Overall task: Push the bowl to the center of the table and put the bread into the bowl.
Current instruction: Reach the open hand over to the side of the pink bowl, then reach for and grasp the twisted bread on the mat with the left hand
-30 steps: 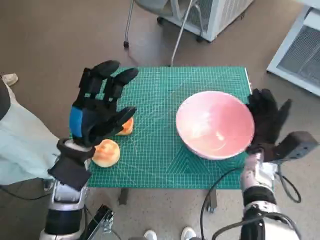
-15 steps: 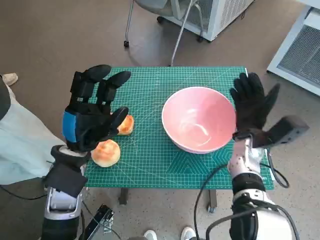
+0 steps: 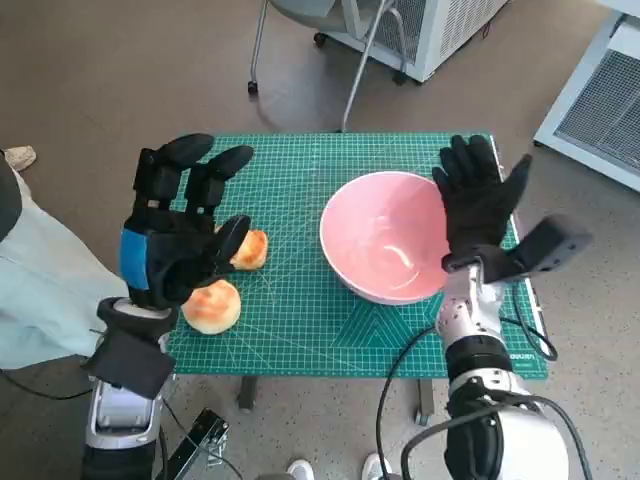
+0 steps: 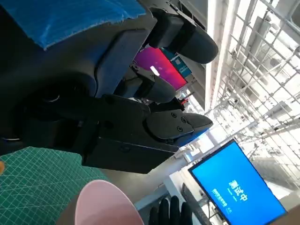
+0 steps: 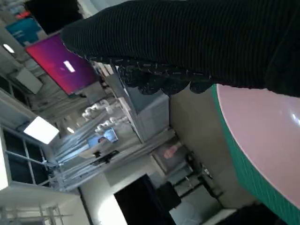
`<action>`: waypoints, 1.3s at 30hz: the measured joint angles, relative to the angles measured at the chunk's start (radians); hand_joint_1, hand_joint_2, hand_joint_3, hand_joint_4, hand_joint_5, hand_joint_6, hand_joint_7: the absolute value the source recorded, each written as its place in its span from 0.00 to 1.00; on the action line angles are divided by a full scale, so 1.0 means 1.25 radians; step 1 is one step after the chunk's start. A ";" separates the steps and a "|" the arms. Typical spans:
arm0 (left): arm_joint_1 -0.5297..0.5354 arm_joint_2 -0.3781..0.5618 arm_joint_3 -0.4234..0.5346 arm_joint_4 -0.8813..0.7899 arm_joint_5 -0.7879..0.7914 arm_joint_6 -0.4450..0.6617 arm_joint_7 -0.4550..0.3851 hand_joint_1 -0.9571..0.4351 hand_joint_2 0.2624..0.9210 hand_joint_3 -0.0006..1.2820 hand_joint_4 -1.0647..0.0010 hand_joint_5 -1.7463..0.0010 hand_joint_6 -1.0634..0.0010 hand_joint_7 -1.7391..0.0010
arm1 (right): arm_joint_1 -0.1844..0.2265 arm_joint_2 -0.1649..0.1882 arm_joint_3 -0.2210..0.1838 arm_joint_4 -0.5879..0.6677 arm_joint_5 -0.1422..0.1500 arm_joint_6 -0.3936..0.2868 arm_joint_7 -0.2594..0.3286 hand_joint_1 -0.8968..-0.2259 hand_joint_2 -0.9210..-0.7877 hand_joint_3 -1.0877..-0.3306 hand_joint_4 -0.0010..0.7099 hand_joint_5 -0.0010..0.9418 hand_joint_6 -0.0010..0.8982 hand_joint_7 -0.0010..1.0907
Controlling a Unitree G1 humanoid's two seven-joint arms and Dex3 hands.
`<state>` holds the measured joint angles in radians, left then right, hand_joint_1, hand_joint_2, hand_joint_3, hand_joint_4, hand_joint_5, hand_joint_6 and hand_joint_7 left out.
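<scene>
1. Centrally, pink bowl sits on green mat; right hand, fingers spread, just above its rim.
2. Left hand raised, fingers apart, empty; two bread rolls below it.

place: robotics lab or test hall | table: small, covered by a green gridded cutting mat | around table: bare grey-brown floor, white wheeled equipment cabinet, metal chair legs | beyond table: high trussed ceiling, blue screen, magenta screen
</scene>
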<state>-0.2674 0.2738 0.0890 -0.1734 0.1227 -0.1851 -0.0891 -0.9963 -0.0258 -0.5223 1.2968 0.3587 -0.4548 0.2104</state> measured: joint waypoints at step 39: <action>0.024 0.128 0.100 0.000 -0.004 0.012 -0.036 0.57 0.95 0.18 0.95 0.50 0.90 0.48 | 0.104 -0.108 0.176 -0.193 -0.187 -0.389 0.000 0.57 0.00 0.42 0.47 0.03 0.07 0.65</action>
<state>-0.2378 0.4338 0.2136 -0.1729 0.1182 -0.1704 -0.1341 -0.8663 -0.1608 -0.3020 1.0559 0.1245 -0.9411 0.2110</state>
